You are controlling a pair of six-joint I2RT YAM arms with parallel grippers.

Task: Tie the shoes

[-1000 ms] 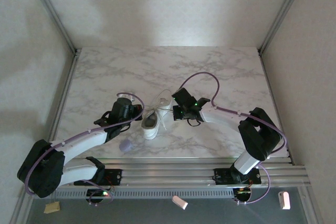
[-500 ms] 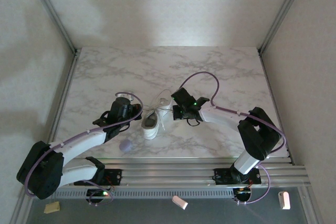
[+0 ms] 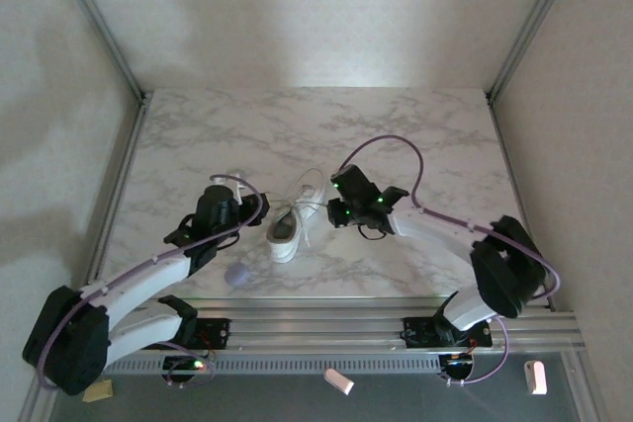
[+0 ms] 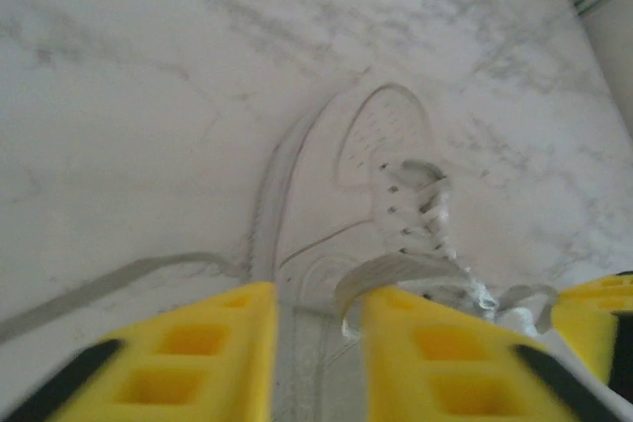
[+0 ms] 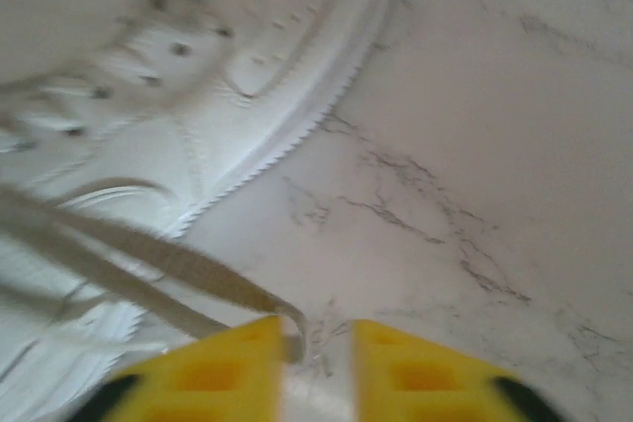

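- Higher than a second ago: left gripper (image 3: 257,212) lifted a little, right gripper (image 3: 336,212) too, elbows spread.
- Parted on both sides now. Clear gap between the fingers (image 4: 198,353) in each wrist view, clamped on nothing.
- Spotting the sneaker (image 3: 285,234) a little near of mid-counter (image 3: 415,126), between the two grippers, upright on its sole, with the laces (image 3: 309,195) spreading from its middle out to both sides.
- From the left wrist: looking along the shoe toward its toe, so long axis running away from the fingers, with a lace loop (image 4: 396,274) just ahead of the right-hand finger.
- From the right wrist: following a flat lace strand (image 5: 148,264) from the shoe straight into the gap. Touching a finger or just short of it, cannot tell.
- Calling it even for reach: flanked closely left and right, a lace at hand for each.
- Probably letting the laces be next and backing both arms away, though hard to judge the knot from here.
- Leaving the lavender blob (image 3: 235,275) alone beside the left arm.
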